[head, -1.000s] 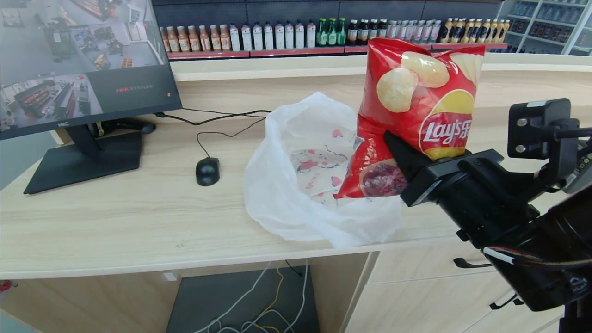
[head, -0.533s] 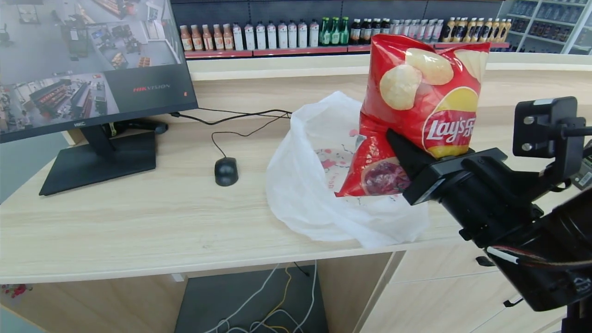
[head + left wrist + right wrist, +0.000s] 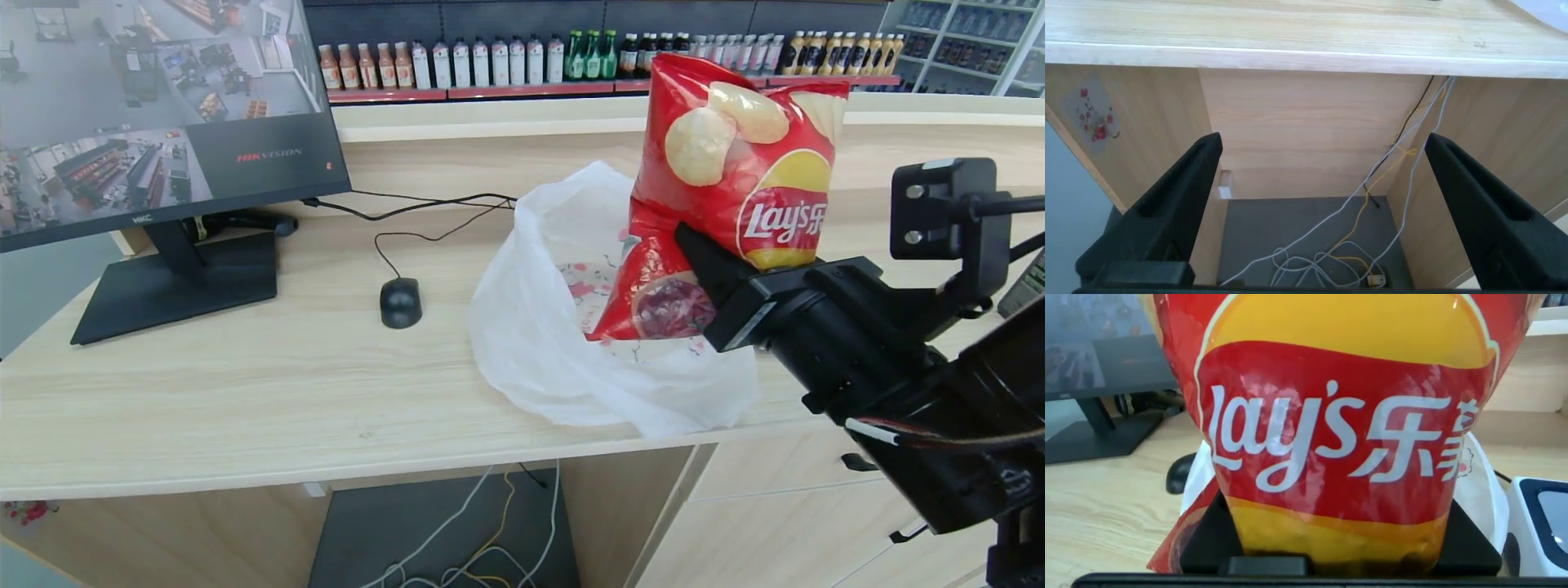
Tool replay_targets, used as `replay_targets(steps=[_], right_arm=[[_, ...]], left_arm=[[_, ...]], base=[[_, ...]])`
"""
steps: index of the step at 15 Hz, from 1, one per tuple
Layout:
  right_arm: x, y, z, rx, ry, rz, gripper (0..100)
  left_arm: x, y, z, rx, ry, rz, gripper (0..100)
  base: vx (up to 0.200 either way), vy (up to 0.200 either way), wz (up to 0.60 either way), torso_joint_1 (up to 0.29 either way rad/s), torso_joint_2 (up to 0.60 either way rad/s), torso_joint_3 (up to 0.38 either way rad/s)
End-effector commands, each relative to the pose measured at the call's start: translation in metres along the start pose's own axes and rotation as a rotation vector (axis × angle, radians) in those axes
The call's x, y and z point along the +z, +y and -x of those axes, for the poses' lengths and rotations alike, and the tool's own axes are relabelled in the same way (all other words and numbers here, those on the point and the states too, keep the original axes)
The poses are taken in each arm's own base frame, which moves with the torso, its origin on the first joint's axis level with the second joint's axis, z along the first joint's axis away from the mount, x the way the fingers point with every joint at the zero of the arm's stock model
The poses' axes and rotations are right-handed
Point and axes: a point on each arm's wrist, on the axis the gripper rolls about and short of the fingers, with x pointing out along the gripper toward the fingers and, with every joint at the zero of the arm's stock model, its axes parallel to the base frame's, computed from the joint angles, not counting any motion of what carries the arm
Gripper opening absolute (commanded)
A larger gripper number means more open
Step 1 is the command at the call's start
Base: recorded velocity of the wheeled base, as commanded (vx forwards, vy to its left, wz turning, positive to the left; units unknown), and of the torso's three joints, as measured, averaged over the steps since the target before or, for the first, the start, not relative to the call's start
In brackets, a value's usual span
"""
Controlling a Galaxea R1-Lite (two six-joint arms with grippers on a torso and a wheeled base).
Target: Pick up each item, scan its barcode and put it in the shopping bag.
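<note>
The chip bag [image 3: 735, 188] is shiny, crinkly plastic (light glints on it). The shopping bag [image 3: 531, 359] is thin, milky plastic, soft and wrinkled. The counter [image 3: 245, 384] is pale wood, smooth and not shiny. The right gripper [image 3: 727, 261] looks like dull black plastic. The mouse [image 3: 400, 302] is smooth and black.

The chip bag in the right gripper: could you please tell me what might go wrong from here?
The right gripper pinches the chip bag low down, so its tall top might tip or slip. The limp shopping bag sags at the front edge of the counter; a drop could miss its mouth or nudge it off.
</note>
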Motion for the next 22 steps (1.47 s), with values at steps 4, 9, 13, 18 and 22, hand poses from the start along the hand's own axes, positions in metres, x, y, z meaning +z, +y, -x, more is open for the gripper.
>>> replay_targets(steps=[4,9,13,18,22], right_arm=[[0.018,-0.012,-0.037,-0.076,0.088,-0.109,0],[0.019,-0.025,-0.069,-0.159,0.203,-0.264,0],[0.005,-0.026,-0.086,-0.200,0.305,-0.311,0],[-0.008,-0.039,-0.098,-0.252,0.354,-0.289,0],[-0.009,-0.038,-0.099,-0.216,0.383,-0.277,0]], left_arm=[[0.000,0.000,0.000,0.000,-0.001,0.000,100],[0.000,0.000,0.000,0.000,-0.001,0.000,100],[0.000,0.000,0.000,0.002,-0.001,0.000,100],[0.000,0.000,0.000,0.000,-0.001,0.000,100],[0.000,0.000,0.000,0.002,-0.001,0.000,100]], base=[[0.000,0.000,0.00,0.000,0.00,0.000],[0.000,0.000,0.00,0.000,0.00,0.000],[0.000,0.000,0.00,0.000,0.00,0.000],[0.000,0.000,0.00,0.000,0.00,0.000],[0.000,0.000,0.00,0.000,0.00,0.000]])
